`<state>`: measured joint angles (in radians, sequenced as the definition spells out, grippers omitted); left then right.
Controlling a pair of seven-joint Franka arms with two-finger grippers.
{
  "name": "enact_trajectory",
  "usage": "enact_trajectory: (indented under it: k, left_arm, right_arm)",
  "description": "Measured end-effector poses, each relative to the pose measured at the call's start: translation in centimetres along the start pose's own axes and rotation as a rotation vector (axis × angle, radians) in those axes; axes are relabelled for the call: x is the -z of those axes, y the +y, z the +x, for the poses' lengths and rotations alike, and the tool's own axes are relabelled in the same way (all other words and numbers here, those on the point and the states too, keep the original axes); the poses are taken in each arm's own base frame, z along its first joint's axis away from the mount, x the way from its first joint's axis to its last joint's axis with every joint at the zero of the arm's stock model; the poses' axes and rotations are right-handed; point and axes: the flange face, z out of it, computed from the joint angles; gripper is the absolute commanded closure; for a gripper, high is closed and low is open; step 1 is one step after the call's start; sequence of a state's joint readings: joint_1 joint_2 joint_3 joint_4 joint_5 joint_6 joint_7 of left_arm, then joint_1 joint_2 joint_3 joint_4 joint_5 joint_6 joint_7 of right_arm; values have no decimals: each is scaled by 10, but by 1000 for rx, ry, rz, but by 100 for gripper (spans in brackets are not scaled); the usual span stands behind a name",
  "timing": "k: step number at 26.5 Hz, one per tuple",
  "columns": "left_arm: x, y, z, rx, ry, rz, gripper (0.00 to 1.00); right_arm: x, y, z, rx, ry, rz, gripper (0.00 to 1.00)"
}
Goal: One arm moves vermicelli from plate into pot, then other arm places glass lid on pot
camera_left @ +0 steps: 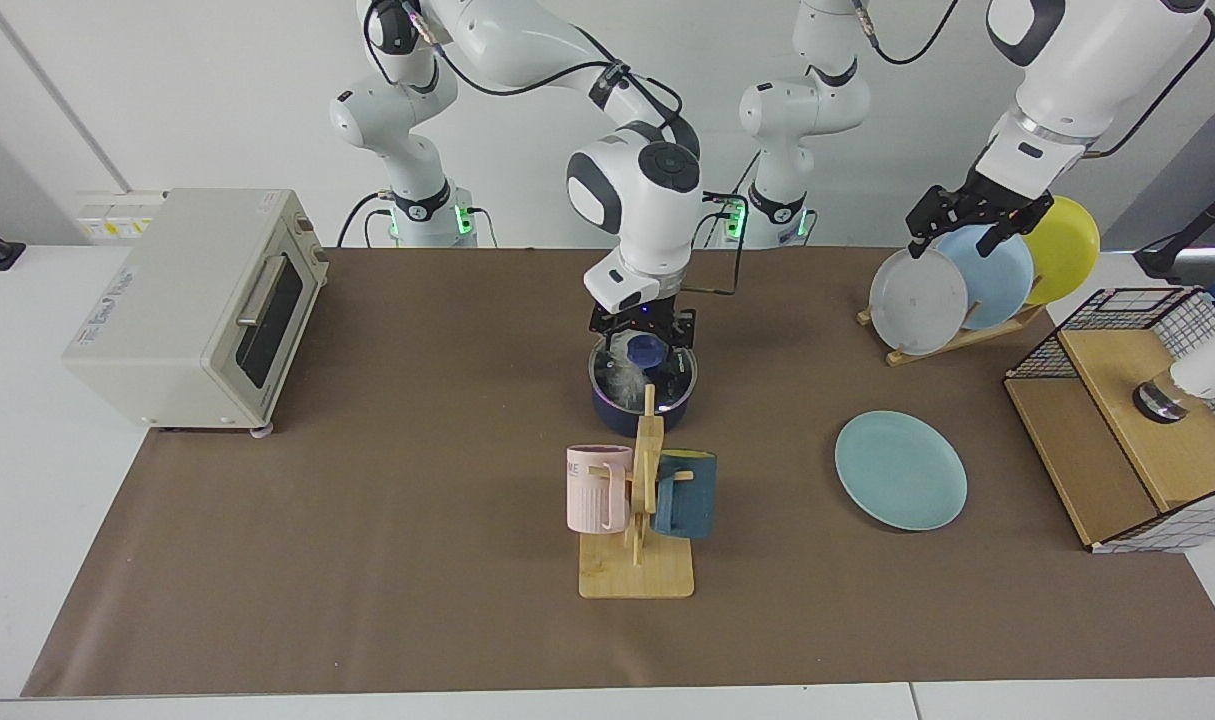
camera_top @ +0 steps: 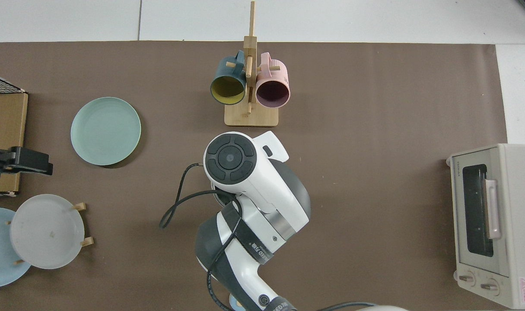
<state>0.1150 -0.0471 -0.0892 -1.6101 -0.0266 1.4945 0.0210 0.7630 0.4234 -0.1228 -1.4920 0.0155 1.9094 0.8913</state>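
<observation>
Two grippers concern you in the facing view. The right gripper (camera_left: 642, 328) hovers at table centre, fingers spread and holding nothing. The blue knob (camera_left: 647, 350) of the glass lid (camera_left: 672, 370) lies just under it, at 6 o'clock, apart from both fingers. The lid sits flat on the pot (camera_left: 617, 412), with the vermicelli (camera_left: 619, 378) inside. The plate (camera_left: 900, 470) lies bare at 4 o'clock from the pot. The left gripper (camera_left: 972, 218) waits at 2 o'clock by the plate rack (camera_left: 952, 340). I judge that only a straight rise is left for you.
</observation>
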Motion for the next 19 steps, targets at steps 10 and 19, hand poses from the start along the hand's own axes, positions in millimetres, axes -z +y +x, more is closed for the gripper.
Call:
enact_trajectory:
  k: [10, 19]
  left_arm:
    - [0, 0, 0, 0, 0, 0, 0]
    - [0, 0, 0, 0, 0, 0, 0]
  right_arm:
    - [57, 39, 32, 36, 16, 42, 0]
    - [95, 132, 102, 108, 40, 94, 0]
